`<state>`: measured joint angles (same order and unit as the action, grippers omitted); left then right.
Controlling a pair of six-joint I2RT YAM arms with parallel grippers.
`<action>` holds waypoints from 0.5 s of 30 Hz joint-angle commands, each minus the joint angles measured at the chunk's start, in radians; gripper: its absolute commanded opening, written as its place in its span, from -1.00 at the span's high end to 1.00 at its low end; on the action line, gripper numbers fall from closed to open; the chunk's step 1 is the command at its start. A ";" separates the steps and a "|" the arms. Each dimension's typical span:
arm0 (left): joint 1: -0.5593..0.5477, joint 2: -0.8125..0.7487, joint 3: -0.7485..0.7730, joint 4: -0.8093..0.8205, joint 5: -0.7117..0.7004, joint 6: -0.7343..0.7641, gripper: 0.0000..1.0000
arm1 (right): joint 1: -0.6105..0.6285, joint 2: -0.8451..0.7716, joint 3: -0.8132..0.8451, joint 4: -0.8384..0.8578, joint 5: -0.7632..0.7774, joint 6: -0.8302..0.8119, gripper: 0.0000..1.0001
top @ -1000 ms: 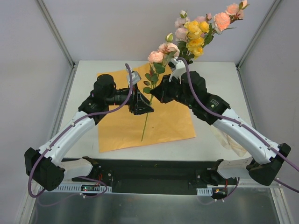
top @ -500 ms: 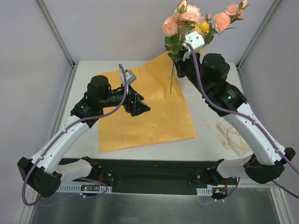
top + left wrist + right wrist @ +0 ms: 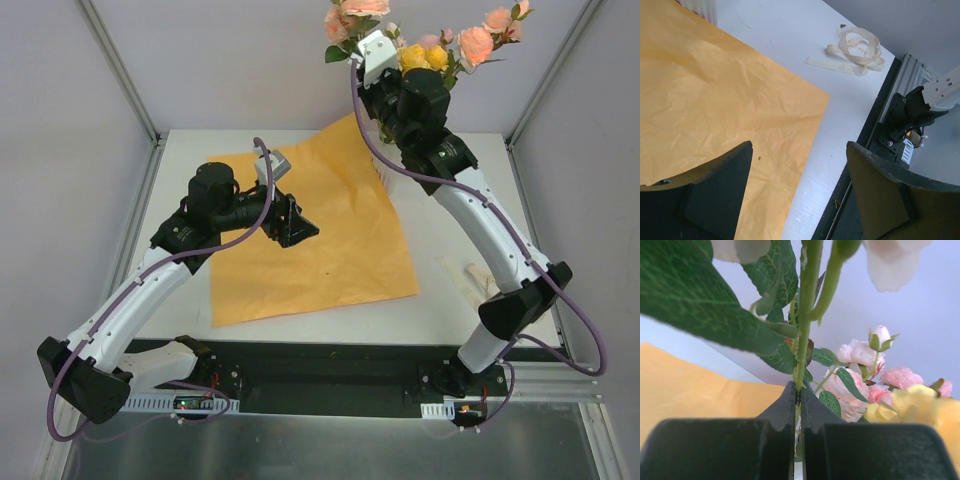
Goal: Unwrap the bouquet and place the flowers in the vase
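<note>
Right tool (image 3: pixel 797 392) on one stem (image 3: pixel 807 300); one sheet (image 3: pixel 340 250)

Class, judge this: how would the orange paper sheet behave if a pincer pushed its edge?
The creased orange paper sheet looks thin, so it would probably buckle rather than slide whole. Lying loose on the smooth white table, it may also skid.

orange paper (image 3: pixel 340 250): matt, creased | flowers (image 3: pixel 475 45): cloth-like petals | table (image 3: pixel 790 35): smooth
</note>
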<state>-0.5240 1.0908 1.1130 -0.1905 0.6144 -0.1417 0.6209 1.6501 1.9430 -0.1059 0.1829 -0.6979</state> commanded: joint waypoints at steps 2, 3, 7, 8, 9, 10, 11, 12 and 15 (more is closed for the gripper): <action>-0.005 -0.005 0.039 0.006 -0.016 0.011 -0.50 | -0.004 0.031 0.089 0.126 -0.034 -0.097 0.99; -0.007 -0.003 0.039 0.006 -0.016 0.010 -0.50 | -0.006 0.039 0.096 0.129 -0.034 -0.101 0.99; -0.007 0.003 0.039 0.006 -0.013 0.010 -0.50 | -0.010 0.051 0.086 0.160 -0.042 -0.106 0.99; -0.007 0.003 0.039 0.005 -0.015 0.010 -0.50 | -0.010 0.053 0.089 0.163 -0.043 -0.109 0.99; -0.007 0.004 0.039 0.006 -0.015 0.010 -0.50 | -0.010 0.054 0.096 0.163 -0.040 -0.112 0.99; -0.007 0.004 0.039 0.006 -0.015 0.010 -0.50 | -0.012 0.060 0.100 0.163 -0.039 -0.114 0.99; -0.007 0.007 0.039 0.005 -0.016 0.010 -0.50 | -0.010 0.060 0.102 0.163 -0.034 -0.126 0.99; -0.007 0.006 0.039 0.005 -0.015 0.011 -0.50 | -0.012 0.062 0.102 0.163 -0.028 -0.130 0.99; -0.007 0.009 0.039 0.006 -0.016 0.010 -0.50 | -0.010 0.056 0.097 0.158 -0.029 -0.146 0.99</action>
<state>-0.5240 1.0985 1.1141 -0.2001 0.6144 -0.1417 0.6128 1.7145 1.9919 -0.0246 0.1596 -0.8028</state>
